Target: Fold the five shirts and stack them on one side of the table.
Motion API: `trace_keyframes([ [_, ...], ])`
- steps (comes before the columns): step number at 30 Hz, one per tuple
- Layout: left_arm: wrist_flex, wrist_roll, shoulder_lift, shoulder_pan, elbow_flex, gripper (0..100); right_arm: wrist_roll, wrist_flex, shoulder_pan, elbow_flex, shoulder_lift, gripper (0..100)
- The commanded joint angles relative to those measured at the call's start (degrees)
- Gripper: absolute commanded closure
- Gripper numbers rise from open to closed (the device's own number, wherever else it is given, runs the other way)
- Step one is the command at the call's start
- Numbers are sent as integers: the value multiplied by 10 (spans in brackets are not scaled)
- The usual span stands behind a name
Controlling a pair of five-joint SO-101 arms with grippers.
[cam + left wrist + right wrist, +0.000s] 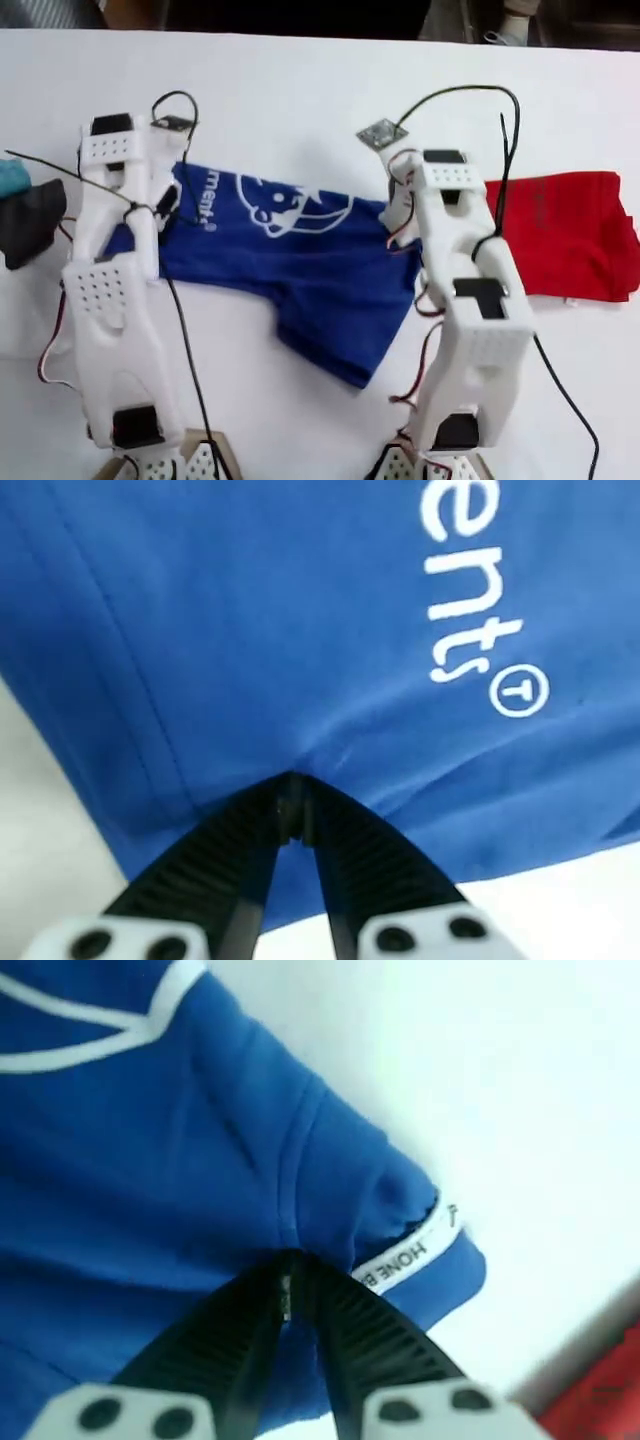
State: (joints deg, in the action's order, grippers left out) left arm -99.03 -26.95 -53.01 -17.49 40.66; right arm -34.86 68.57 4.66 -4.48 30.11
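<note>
Blue shirt [300, 250] lies flat at the middle of the table [280, 90]. Its long axis runs across the high view from left to right, dipping a little toward the right. One flap of it juts toward the lower centre of the frame.

An arm stands at each end of that axis. The left gripper [295, 810] is closed to a narrow pinch on the cloth at the left end, near a stitched edge and beside the white lettering. The right gripper [295, 1280] is pinched the same way at the right end, just beside a white printed tape that looks like the neck band. The shirt therefore stretches between the two grippers, and neither arm is nearer than the other.

Any fold, I judge, turns on this. With both ends held, the two arms would have to travel together, square to the long axis, or the cloth will skew or bunch.

A red shirt [565, 235], apparently already folded, lies at the right edge, close beside the right arm. A dark cloth [30, 220] sits at the left edge.
</note>
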Motion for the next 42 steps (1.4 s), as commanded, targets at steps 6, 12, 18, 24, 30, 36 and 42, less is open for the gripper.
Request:
trace_keyframes([
  [6,8,5,-1,1,12,963,0,90,25,-297,176,978],
  [12,8,5,-3,1,11,963,0,166,36,-498,283,978],
  [18,-10,4,21,0,51,963,4,290,36,-655,304,978],
  [24,-27,2,71,4,129,963,8,298,23,-653,253,978],
  [30,-15,1,56,10,143,963,30,299,39,-464,99,977],
  [36,51,2,-7,11,143,963,29,236,94,-139,-109,976],
  [42,74,2,-55,14,143,963,28,48,123,217,-302,978],
])
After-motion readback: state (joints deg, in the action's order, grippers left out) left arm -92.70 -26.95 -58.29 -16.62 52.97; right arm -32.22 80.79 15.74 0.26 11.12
